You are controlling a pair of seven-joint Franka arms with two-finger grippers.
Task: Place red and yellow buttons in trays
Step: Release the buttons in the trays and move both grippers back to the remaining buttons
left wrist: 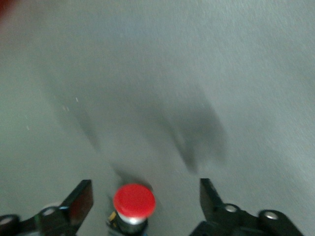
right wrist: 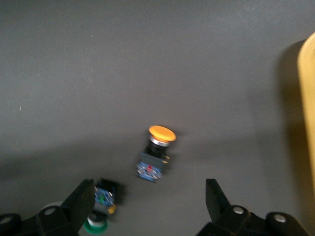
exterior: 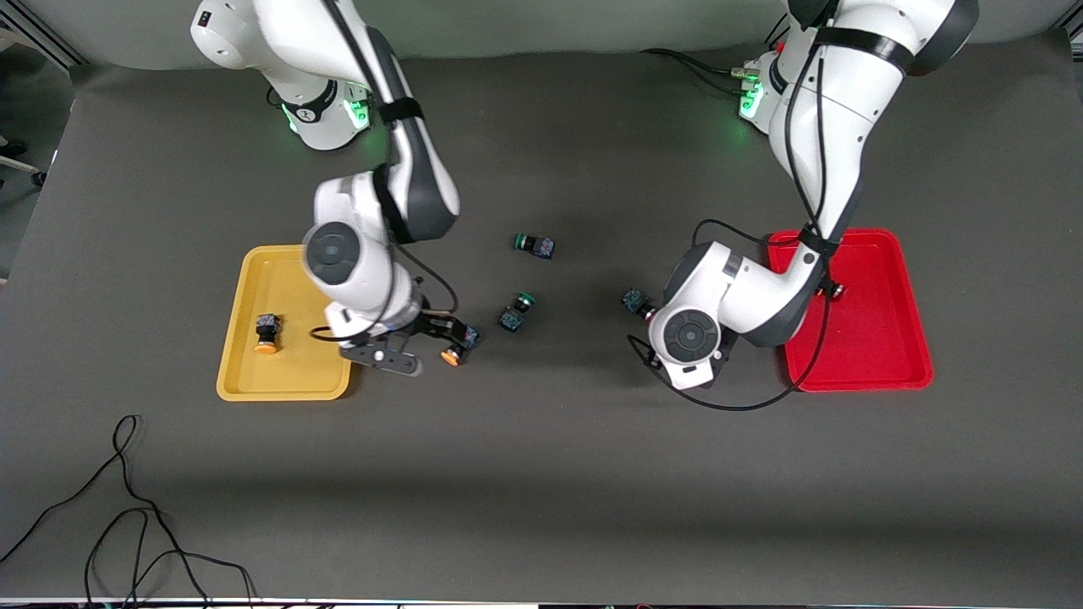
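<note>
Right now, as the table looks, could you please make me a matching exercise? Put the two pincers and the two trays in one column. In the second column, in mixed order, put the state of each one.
Things
1. left pincer
2. right pincer
3. yellow tray
4. red tray

States
A. contains one red button, partly hidden by an arm
B. open, close to the loose orange button on the table
C. contains one orange button
D. open, with the loose red button between its fingers

Pairs: 1-D, 2-B, 3-C, 4-A
</note>
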